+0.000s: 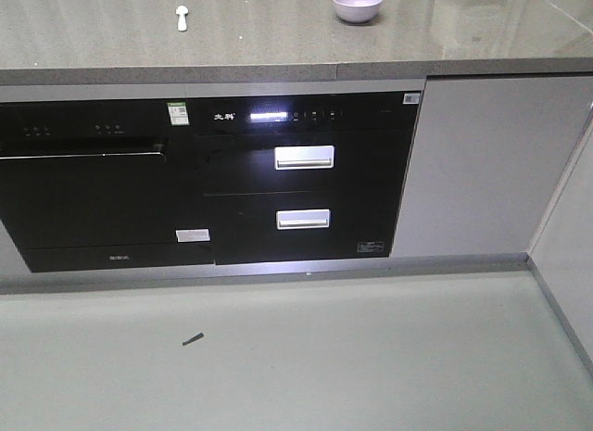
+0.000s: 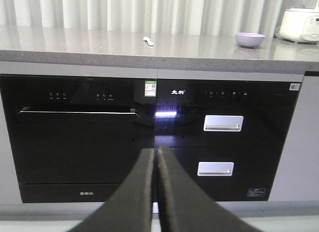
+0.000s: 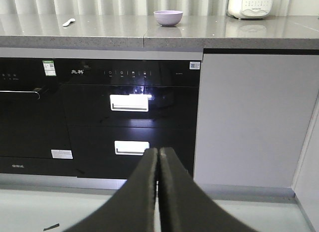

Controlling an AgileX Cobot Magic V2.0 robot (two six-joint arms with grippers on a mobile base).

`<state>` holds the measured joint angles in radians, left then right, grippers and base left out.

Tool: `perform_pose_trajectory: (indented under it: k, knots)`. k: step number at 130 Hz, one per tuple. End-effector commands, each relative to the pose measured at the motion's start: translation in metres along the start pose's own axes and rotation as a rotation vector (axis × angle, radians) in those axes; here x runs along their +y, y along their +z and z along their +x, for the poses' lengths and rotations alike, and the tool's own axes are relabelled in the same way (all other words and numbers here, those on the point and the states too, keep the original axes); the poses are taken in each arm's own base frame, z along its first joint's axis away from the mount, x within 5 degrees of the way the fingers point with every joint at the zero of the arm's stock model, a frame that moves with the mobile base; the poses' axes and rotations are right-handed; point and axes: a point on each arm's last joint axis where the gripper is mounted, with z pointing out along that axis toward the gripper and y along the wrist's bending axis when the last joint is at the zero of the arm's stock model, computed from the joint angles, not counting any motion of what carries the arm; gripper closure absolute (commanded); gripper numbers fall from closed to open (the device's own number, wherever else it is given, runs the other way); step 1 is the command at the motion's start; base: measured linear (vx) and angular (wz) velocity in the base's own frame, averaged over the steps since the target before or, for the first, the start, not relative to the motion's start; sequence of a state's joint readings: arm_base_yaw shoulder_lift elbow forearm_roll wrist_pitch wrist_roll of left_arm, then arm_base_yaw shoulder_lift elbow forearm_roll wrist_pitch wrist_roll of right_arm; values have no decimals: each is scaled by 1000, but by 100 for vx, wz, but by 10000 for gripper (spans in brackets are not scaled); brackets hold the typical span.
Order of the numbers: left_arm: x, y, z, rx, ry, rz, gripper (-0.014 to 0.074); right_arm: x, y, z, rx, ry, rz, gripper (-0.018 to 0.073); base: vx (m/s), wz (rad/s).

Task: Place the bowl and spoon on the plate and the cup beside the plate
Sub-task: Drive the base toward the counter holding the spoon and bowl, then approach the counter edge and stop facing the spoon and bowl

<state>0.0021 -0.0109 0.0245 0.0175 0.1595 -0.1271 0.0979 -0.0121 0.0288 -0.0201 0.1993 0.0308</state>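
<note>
the small white spoon (image 1: 182, 19) lies flat on the grey speckled desk (image 1: 259, 42), at left; it seems light, stiff and slippery, so pinch the thin handle. well apart to its right stands the glossy lavender bowl (image 1: 358, 5), likely light but breakable; take its rim. left hand (image 2: 156, 154) and right hand (image 3: 158, 153) are both pressed together, empty. plate and cup are not visible.

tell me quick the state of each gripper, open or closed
Left gripper: closed, holding nothing.
Right gripper: closed, holding nothing.
</note>
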Motion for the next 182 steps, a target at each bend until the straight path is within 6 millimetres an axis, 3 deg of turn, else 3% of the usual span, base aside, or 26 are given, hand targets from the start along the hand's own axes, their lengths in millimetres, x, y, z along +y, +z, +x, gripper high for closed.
perform_pose_trajectory:
  k: [1,182]
  knots:
    - [-1,-1,-5,-85,-3,17,603,0,0,-4,-66,-8,5,566,22,5]
    - [-1,-1,-5,-85,-3,17,603,0,0,-5,-66,-8,5,566,23,0]
